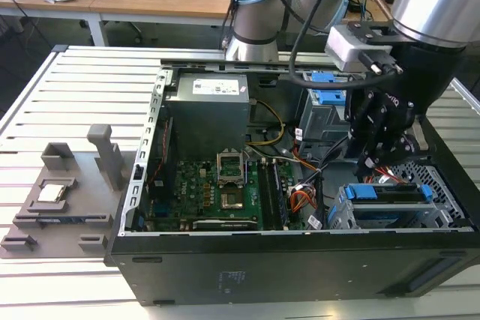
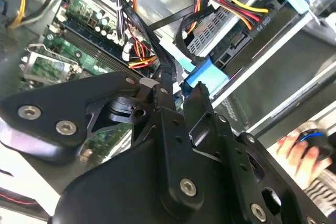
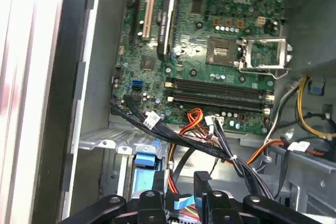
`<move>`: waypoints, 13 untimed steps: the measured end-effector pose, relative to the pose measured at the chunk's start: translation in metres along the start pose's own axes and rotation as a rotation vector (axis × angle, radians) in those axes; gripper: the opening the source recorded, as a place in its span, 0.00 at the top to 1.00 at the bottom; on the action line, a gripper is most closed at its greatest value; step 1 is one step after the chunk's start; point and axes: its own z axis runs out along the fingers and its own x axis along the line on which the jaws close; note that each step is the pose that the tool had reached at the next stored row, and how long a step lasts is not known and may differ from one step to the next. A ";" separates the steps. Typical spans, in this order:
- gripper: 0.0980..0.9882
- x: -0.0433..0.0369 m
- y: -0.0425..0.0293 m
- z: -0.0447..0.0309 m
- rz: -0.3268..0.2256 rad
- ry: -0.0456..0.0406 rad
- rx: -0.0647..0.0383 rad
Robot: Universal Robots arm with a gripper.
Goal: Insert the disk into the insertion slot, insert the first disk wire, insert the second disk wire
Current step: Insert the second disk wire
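The disk (image 1: 390, 194) lies in its blue carrier inside the insertion slot (image 1: 375, 219), the silver perforated cage at the exterior view's right front corner of the open computer case. My gripper (image 1: 379, 162) hangs just above the cage's rear side. In the second wrist view my gripper (image 2: 178, 95) is open at the plug end of a black disk wire (image 2: 157, 51) that runs down between the fingers. The disk's rear edge (image 2: 236, 40) is close beyond them. The first wrist view has my gripper (image 3: 176, 195) above the blue carrier (image 3: 143, 182).
Red, yellow and black power wires (image 2: 220, 3) drape over the disk's back. The motherboard (image 1: 217, 192), power supply (image 1: 206, 106) and a taller bay with a blue latch (image 1: 326, 99) share the case. A grey fixture with a chip (image 1: 51, 192) lies outside it. A person's hand (image 2: 296, 148) is near.
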 end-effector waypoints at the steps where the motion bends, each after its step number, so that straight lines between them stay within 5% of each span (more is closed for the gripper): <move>1: 0.70 0.0000 0.0000 0.0008 -0.027 0.0040 0.001; 3: 0.70 0.0000 -0.0002 0.0016 -0.049 0.0122 0.001; 5: 0.70 -0.0024 -0.0023 0.0033 -0.060 0.0539 -0.006; 6: 0.70 -0.0040 -0.0032 0.0038 -0.061 0.0681 -0.009; 11: 0.70 -0.0153 -0.0113 0.0058 -0.070 0.1028 -0.014; 13: 0.70 -0.0173 -0.0146 0.0094 -0.072 0.1311 -0.019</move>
